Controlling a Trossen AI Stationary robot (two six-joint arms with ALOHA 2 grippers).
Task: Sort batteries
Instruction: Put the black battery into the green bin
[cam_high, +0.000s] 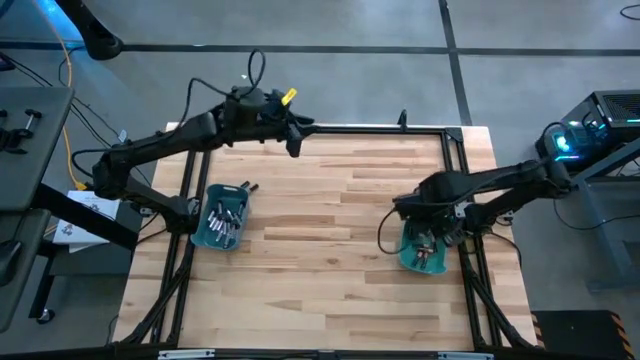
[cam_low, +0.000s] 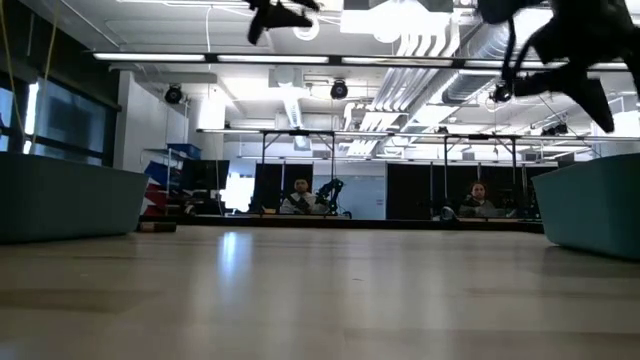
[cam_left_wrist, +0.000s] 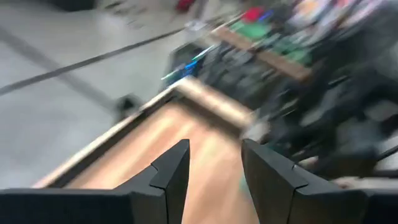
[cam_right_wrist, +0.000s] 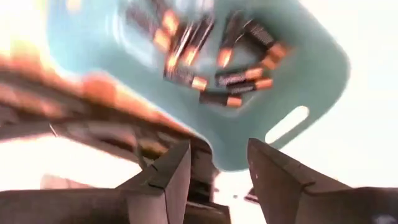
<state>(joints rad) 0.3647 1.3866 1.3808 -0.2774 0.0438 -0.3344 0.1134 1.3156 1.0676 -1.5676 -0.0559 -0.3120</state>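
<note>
Two teal bins stand on the wooden table. The left bin (cam_high: 204, 232) holds several silvery-grey batteries (cam_high: 226, 214). The right bin (cam_high: 410, 258) holds several dark batteries with copper-brown ends (cam_right_wrist: 231, 79). My right gripper (cam_right_wrist: 217, 149) hangs open above the right bin (cam_right_wrist: 305, 62), pointing down, with nothing between its fingers; it also shows in the high view (cam_high: 436, 236). My left gripper (cam_high: 294, 140) is raised near the table's far edge, left of the middle. Its open fingers (cam_left_wrist: 214, 149) hold nothing and point roughly level across the table.
Bare wood (cam_high: 330, 210) lies between the two bins. A black frame rail (cam_high: 380, 128) runs along the far edge, with more rails down the sides. Two people (cam_low: 300, 196) (cam_low: 478, 200) sit in the room beyond the table.
</note>
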